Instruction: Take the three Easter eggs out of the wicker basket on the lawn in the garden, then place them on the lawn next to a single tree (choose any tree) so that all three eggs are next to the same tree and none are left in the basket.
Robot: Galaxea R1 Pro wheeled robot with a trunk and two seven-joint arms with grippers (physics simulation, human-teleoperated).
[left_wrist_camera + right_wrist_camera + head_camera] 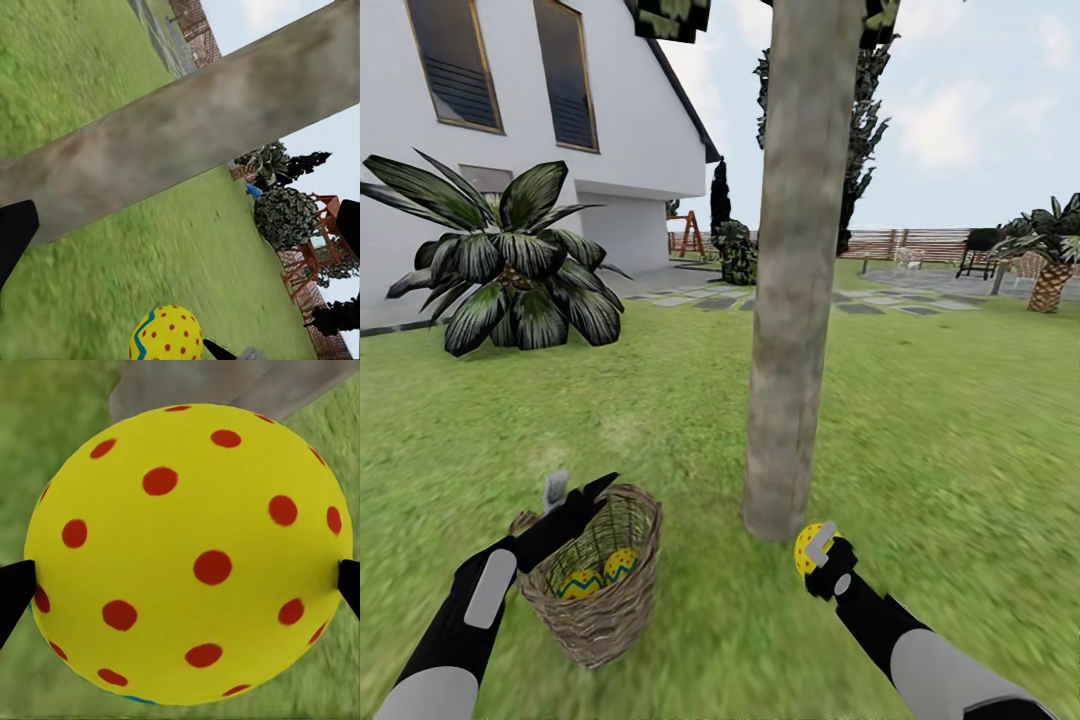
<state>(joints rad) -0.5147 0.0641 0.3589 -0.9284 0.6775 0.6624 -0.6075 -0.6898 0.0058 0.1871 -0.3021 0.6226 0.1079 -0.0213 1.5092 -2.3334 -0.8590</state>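
Right pincer (812, 552) clamped across spotted egg (187, 555) at its widest girth; judged light, rigid, slick—prone to squirting out; left pincer's (575, 495) state unclear.

L arm (480, 600) fwd, fingers (555, 490) apart; R fingers (822, 552) closed, loaded.

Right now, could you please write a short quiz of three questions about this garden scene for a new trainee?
1. True or false: the right gripper holds an egg.
2. How many eggs lie in the wicker basket?
3. The held egg is closest to: A) the palm-like plant B) the tree C) the house.

Key: 1 true; 2 two; 3 B.
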